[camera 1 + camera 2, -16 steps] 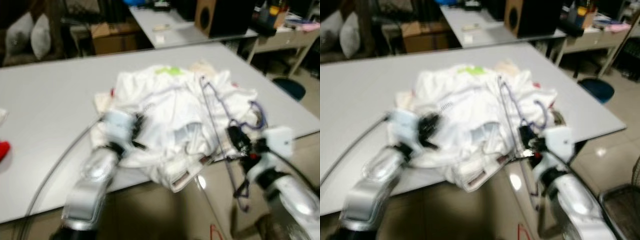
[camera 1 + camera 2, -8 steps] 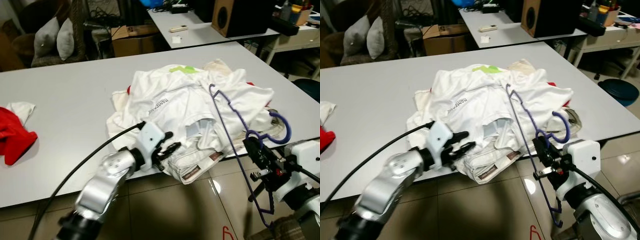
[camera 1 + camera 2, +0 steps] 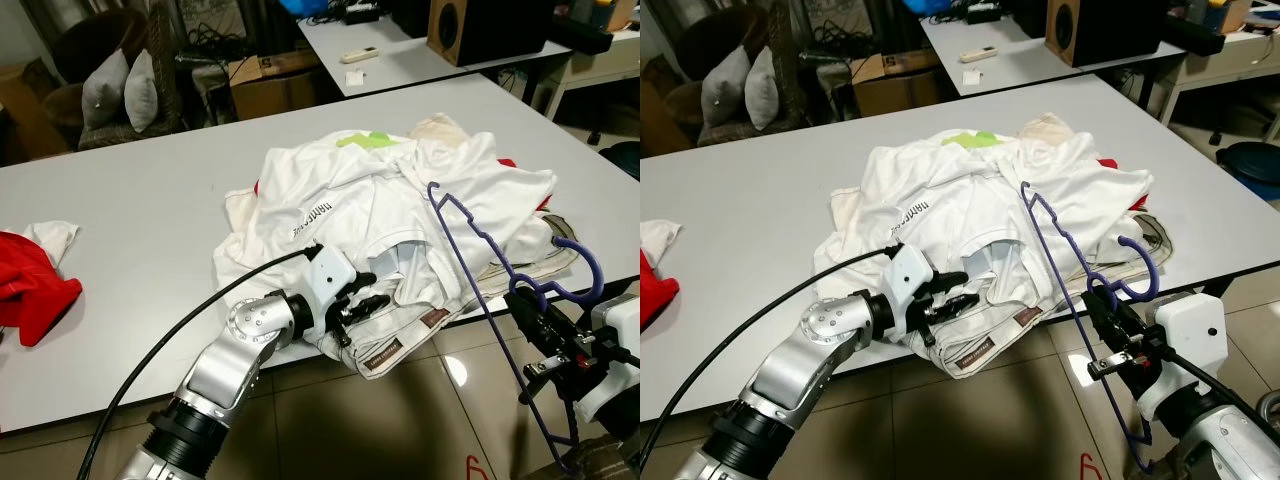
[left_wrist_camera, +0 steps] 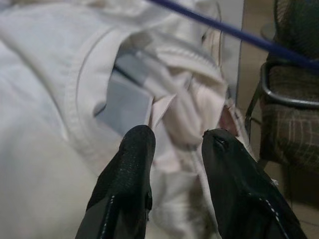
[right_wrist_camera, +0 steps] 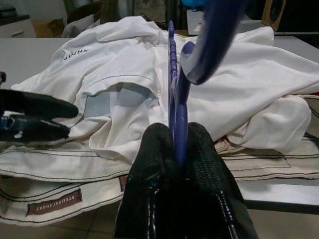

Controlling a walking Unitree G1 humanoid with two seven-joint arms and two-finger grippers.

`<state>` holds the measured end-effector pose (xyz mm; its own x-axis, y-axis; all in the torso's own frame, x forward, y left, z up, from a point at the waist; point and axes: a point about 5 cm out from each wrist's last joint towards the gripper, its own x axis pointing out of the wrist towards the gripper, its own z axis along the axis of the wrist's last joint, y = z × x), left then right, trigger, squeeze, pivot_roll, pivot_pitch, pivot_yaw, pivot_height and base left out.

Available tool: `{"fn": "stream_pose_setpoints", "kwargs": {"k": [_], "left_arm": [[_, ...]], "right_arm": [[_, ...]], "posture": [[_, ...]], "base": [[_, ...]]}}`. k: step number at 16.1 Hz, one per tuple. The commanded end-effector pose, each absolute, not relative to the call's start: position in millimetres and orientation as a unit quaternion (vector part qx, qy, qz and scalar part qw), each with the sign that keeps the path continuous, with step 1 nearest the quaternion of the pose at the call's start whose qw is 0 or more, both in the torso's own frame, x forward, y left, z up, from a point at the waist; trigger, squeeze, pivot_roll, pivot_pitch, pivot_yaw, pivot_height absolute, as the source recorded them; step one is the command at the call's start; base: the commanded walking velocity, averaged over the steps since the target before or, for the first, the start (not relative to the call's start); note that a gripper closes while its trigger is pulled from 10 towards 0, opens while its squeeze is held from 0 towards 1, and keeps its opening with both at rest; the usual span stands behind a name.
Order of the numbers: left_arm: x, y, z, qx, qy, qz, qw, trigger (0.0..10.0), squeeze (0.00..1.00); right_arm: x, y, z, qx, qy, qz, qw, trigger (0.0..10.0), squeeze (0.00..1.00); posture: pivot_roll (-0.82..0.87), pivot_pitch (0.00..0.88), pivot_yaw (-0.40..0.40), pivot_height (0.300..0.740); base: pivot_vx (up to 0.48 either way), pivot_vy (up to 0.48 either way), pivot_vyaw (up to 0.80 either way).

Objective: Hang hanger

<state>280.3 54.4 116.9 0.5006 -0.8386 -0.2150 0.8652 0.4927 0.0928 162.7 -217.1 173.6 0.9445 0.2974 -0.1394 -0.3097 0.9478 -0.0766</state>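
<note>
Left end effector [image 3: 362,297] advanced, parted at shirt [image 3: 380,200]; right end effector [image 5: 175,158] pinches hanger [image 3: 490,270].

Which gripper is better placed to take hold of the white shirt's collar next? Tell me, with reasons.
Left. The left gripper is at the near edge of the clothes pile, jaws open right at the white shirt collar. The right gripper is busy, shut on the purple hanger.

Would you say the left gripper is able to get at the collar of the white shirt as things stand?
Probably yes: the left gripper, fingers open, sits right at the white shirt's collar, with nothing between them.
</note>
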Motion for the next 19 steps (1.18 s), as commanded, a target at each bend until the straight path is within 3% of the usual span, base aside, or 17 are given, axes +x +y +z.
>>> {"fn": "stream_pose_setpoints", "kwargs": {"k": [1,2,3,4,6,7,8,14,15,16,17,19], "left_arm": [[287,60,123,0.118,0.059,-0.485,0.864,10.0,0.00],[286,64,125,0.117,0.051,-0.489,0.863,10.0,0.00],[283,68,128,0.104,0.045,-0.497,0.860,10.0,0.34],[280,71,130,0.092,0.041,-0.506,0.857,10.0,1.00],[277,75,130,0.083,0.040,-0.517,0.851,10.0,1.00],[277,78,126,0.095,0.044,-0.516,0.850,10.0,0.68],[279,80,123,0.105,0.048,-0.514,0.850,10.0,0.00],[279,87,109,0.138,0.077,-0.524,0.837,10.0,0.00],[278,85,109,0.129,0.073,-0.530,0.835,3.6,0.00],[278,84,110,0.127,0.072,-0.532,0.834,3.6,0.00],[278,82,110,0.123,0.071,-0.538,0.831,0.0,0.00],[278,81,109,0.124,0.069,-0.542,0.828,0.0,0.00]], "right_arm": [[160,-214,179,-0.052,0.050,0.165,0.984,10.0,0.00],[158,-212,179,-0.054,0.053,0.172,0.982,10.0,0.00],[157,-212,178,-0.054,0.055,0.174,0.982,10.0,0.00],[156,-213,178,-0.054,0.057,0.175,0.981,10.0,0.00],[156,-213,177,-0.055,0.061,0.180,0.980,10.0,0.00],[157,-212,176,-0.056,0.064,0.187,0.979,10.0,0.00],[157,-211,176,-0.058,0.066,0.194,0.977,10.0,0.00],[156,-207,176,-0.059,0.069,0.207,0.974,10.0,0.00],[155,-207,175,-0.059,0.071,0.207,0.974,10.0,0.00],[155,-207,175,-0.058,0.071,0.207,0.974,10.0,0.00],[154,-207,175,-0.059,0.073,0.208,0.974,10.0,0.00],[154,-207,174,-0.060,0.074,0.208,0.974,10.0,0.00]], "posture": [[-0.08,0.051,0.139,0.740],[-0.08,0.053,0.138,0.740],[-0.08,0.053,0.136,0.740],[-0.08,0.052,0.134,0.740],[-0.08,0.051,0.129,0.740],[-0.07,0.050,0.123,0.740],[-0.08,0.049,0.122,0.740],[-0.08,0.046,0.131,0.740],[-0.08,0.048,0.130,0.740],[-0.08,0.048,0.130,0.740],[-0.08,0.050,0.131,0.740],[-0.08,0.052,0.132,0.740]], "base": [[0.000,0.000,0.00],[0.000,0.000,0.00],[0.000,0.000,0.00],[0.000,0.000,0.00],[0.000,0.000,0.00],[0.000,0.000,0.00],[0.000,0.000,0.00],[0.000,0.000,0.00],[0.000,0.000,0.00],[0.000,0.000,0.00],[0.000,0.000,0.00],[0.000,0.000,0.00]]}}
